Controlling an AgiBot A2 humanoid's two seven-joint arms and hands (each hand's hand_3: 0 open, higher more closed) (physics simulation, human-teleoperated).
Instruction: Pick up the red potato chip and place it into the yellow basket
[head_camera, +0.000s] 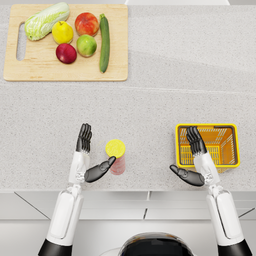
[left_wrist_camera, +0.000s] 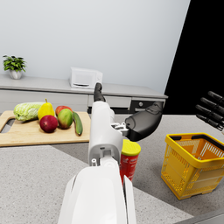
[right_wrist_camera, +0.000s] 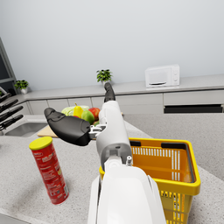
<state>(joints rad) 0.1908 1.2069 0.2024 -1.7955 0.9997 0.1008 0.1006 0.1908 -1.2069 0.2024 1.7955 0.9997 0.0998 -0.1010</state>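
Closing my left hand (head_camera: 88, 160), fingers spread, thumb beside the upright red chip can (head_camera: 117, 159), could topple it; right hand (head_camera: 196, 161) spread too.

Speckled grey desk (head_camera: 165, 75) with three things set on it.
A wooden cutting board (head_camera: 65, 70) lies at the far left, the red chip can (head_camera: 117, 159) stands upright near the front edge, and the yellow basket (head_camera: 207, 127) sits well to its right.
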